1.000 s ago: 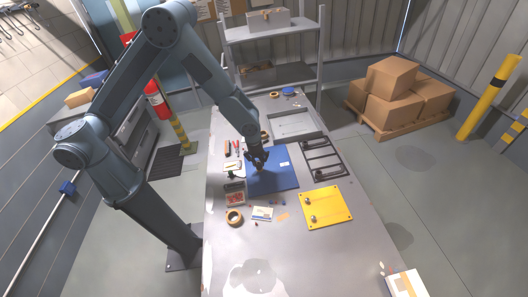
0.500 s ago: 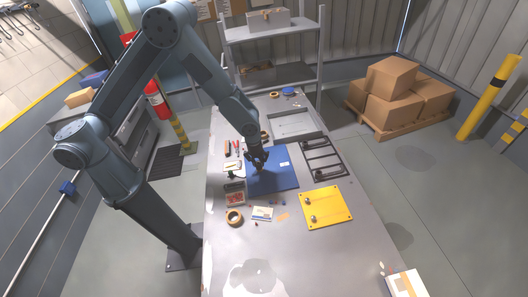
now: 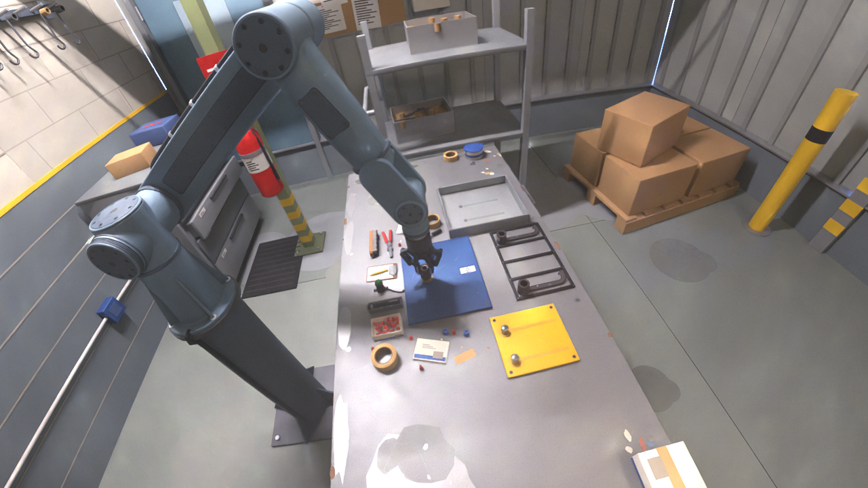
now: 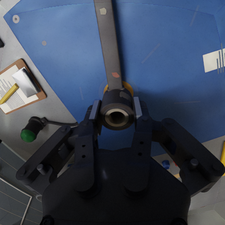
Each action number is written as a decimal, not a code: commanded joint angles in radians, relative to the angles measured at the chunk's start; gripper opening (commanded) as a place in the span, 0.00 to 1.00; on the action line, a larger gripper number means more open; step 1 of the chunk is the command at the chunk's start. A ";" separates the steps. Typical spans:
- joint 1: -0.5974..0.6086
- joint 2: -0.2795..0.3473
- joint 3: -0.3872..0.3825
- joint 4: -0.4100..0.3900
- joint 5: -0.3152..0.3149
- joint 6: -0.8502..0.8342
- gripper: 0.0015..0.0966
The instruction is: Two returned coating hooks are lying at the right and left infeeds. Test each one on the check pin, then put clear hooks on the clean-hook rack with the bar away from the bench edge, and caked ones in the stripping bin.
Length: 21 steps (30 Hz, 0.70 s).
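Note:
A dark coating hook point(image 4: 114, 80) sits with its round eye point(image 4: 117, 114) over the yellow-based check pin on the blue mat point(image 3: 446, 279), its flat bar running away across the mat. The hook's eye is gripped by my gripper point(image 4: 116, 109), which stands closed on it just above the mat point(image 3: 425, 271). The bar carries small tan and orange flecks. The pin itself is hidden inside the eye. On the black rack point(image 3: 532, 259) to the right lie two hook-like dark pieces, one at each end. The grey bin tray point(image 3: 489, 205) lies behind the mat.
A yellow plate point(image 3: 533, 340) with two steel pegs lies at the near right of the mat. Left of the mat are a clipboard point(image 4: 18, 86), a green-capped tool point(image 4: 31, 128), pliers, a parts box and a tape roll point(image 3: 385, 357). Shelving stands behind the bench.

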 commanded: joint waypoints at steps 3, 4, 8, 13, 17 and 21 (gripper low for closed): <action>0.000 -0.002 -0.001 0.000 0.000 0.000 0.46; 0.000 -0.001 -0.001 0.000 0.000 0.000 0.48; 0.000 -0.001 -0.001 0.000 0.000 0.000 0.56; 0.000 -0.001 -0.001 0.000 0.000 0.000 0.57; 0.000 -0.001 -0.001 0.000 0.000 0.000 0.57; 0.000 -0.002 -0.001 0.000 0.000 0.000 0.57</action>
